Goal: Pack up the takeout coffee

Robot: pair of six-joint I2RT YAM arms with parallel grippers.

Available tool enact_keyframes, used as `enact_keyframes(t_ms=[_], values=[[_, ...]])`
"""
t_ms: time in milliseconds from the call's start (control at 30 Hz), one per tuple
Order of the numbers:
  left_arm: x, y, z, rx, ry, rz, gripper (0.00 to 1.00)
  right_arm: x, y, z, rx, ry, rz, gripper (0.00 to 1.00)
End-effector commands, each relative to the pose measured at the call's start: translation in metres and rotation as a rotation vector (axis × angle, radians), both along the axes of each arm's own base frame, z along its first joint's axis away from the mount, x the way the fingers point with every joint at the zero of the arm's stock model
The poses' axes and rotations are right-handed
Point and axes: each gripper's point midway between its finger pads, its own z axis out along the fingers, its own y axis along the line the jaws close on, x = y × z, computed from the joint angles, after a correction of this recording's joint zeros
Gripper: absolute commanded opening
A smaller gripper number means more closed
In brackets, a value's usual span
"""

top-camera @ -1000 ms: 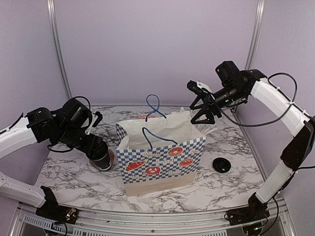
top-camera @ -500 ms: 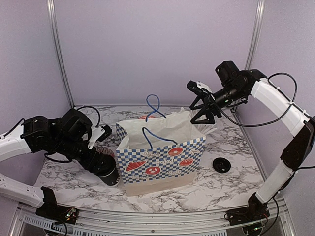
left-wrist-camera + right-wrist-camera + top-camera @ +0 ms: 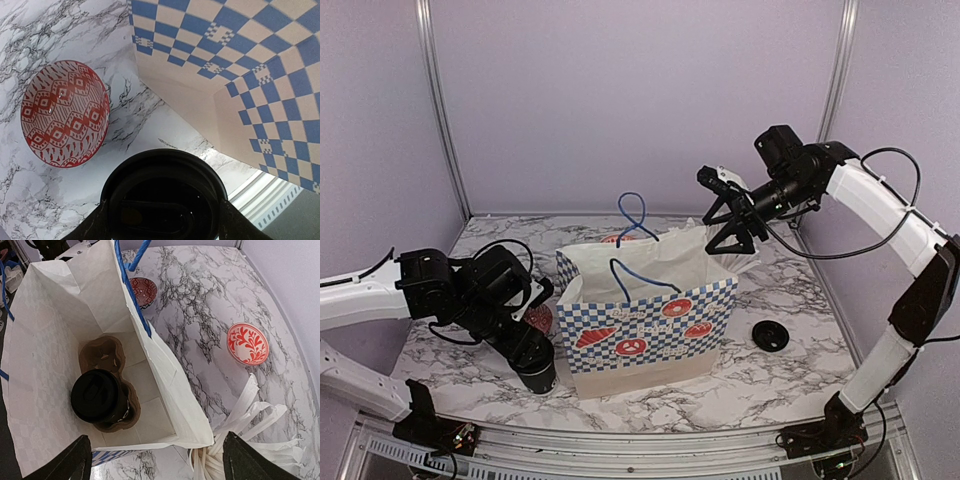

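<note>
Right wrist view: one lidded cup in carrier, 12 o'clock hole vacant — left tool grips second cup; right tool open, empty.

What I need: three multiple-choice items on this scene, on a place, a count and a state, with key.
1. The loose round black plastic lid lies:
A. on the floor
B. on the marble table, right of the blue-and-white checked paper bag
C. on a red bowl
2. Holes of the brown pulp carrier tray holding a cup:
A. none
B. two
C. one
3. The left gripper is:
A. closed on a black lidded paper cup
B. open, empty
C. closed on a handle
Key: B, it lies on bare marble; C, the packed black cup fills one hole; A, it clasps the cup.
</note>
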Motion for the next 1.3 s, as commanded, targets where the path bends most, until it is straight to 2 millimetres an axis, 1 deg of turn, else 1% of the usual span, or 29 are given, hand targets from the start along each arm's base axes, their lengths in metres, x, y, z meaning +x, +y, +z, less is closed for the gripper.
enact_keyframes(t_ms=[0,100,167,333,400,533,700,933,1033,1133,1267], values=[[-0.003,-0.001,-0.012,0.006,0.03,0.033,0.67,-0.005,0.004,0.001,0.007,0.006,0.033,0.88],[-0.008,-0.001,-0.022,0.026,0.066,0.026,0.71,-0.005,0.005,-0.003,0.004,0.017,0.037,0.87],[-0.01,0.0,-0.023,0.031,0.077,0.026,0.74,-0.005,0.005,-0.003,0.005,0.02,0.042,0.87],[-0.012,0.0,-0.004,-0.007,0.072,0.047,0.81,-0.009,0.004,-0.002,0.006,0.017,0.046,0.87],[-0.014,0.001,0.001,-0.009,0.082,0.053,0.85,-0.009,0.004,-0.002,0.006,0.015,0.045,0.87],[-0.021,0.005,-0.003,0.025,0.126,0.057,0.87,-0.009,0.004,-0.002,0.008,0.013,0.048,0.87],[-0.027,0.009,-0.005,0.086,0.148,0.047,0.88,-0.011,0.003,0.0,0.009,0.01,0.049,0.87],[-0.021,0.009,-0.01,0.13,0.128,0.055,0.88,-0.013,0.002,-0.004,0.008,0.016,0.053,0.87],[-0.018,0.011,-0.012,0.15,0.115,0.062,0.86,-0.014,0.002,-0.006,0.005,0.018,0.054,0.87],[-0.014,0.009,-0.01,0.152,0.1,0.067,0.84,-0.015,0.001,-0.005,0.005,0.014,0.053,0.87],[-0.013,0.006,-0.008,0.144,0.101,0.057,0.79,-0.016,0.002,-0.001,0.017,0.01,0.056,0.87]])
